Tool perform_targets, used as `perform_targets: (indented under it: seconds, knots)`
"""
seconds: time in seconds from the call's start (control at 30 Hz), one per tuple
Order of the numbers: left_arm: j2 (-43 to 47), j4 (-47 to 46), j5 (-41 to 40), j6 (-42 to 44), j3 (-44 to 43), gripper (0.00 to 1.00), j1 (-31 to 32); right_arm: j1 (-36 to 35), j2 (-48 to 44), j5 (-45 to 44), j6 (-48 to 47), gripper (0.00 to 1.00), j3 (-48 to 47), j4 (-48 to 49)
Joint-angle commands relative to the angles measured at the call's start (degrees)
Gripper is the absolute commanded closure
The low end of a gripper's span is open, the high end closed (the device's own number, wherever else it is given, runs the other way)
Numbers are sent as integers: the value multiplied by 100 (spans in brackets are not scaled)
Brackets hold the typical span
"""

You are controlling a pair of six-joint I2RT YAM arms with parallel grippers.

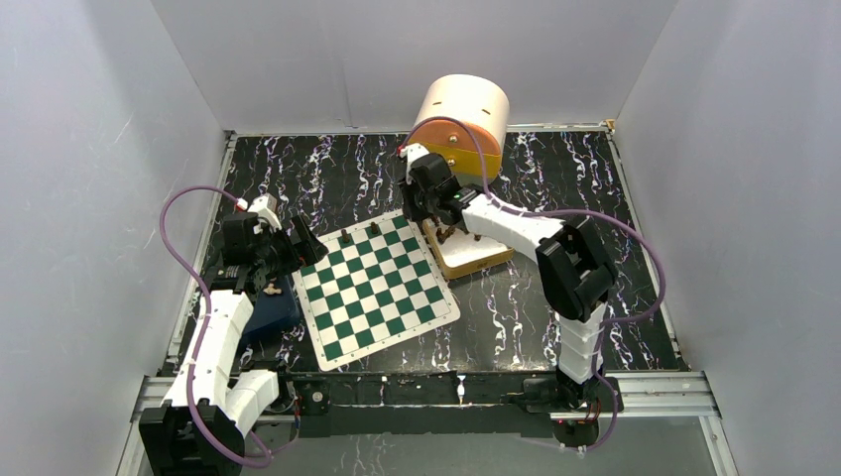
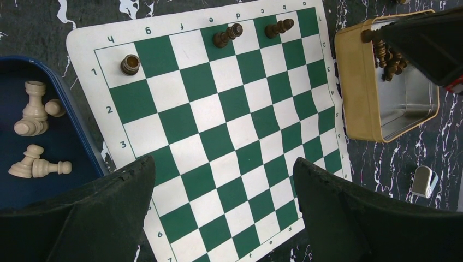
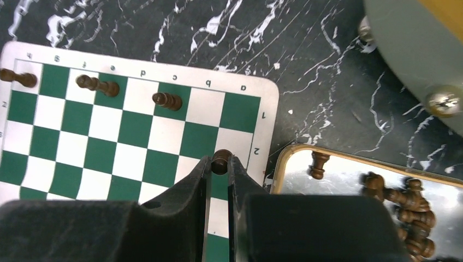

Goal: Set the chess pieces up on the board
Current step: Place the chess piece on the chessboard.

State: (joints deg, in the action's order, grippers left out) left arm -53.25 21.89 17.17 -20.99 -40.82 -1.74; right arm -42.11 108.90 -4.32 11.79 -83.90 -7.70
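The green-and-white board (image 1: 377, 286) lies mid-table, also in the left wrist view (image 2: 229, 131) and right wrist view (image 3: 131, 136). Three dark chess pieces stand on its first rank (image 3: 166, 100) (image 3: 98, 85) (image 3: 16, 77). My right gripper (image 3: 220, 164) is shut on a dark chess piece (image 3: 220, 161), held above the board's corner near the a/b files. More dark pieces (image 3: 409, 204) lie in the tan tray (image 3: 284, 164). My left gripper (image 2: 224, 180) is open and empty above the board's back-left corner.
A blue tray (image 2: 82, 131) holding several cream pieces (image 2: 33, 109) sits left of the board. A tan cylindrical container (image 1: 461, 114) lies at the back. A small white object (image 2: 423, 181) lies on the black marbled table right of the board.
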Motion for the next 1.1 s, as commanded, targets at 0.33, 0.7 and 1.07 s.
perform_targets:
  seconds: [0.33,0.7,1.07]
  knots:
    - [81,79,-39,52,-68,7,3,-123,832,33,103,85,-551,-175]
    - [97,80,-59,52,-71,7,2,-162,1101,1,95,85,-676,-73]
    - [105,82,-56,49,-65,7,7,-204,1223,-93,31,77,-605,6]
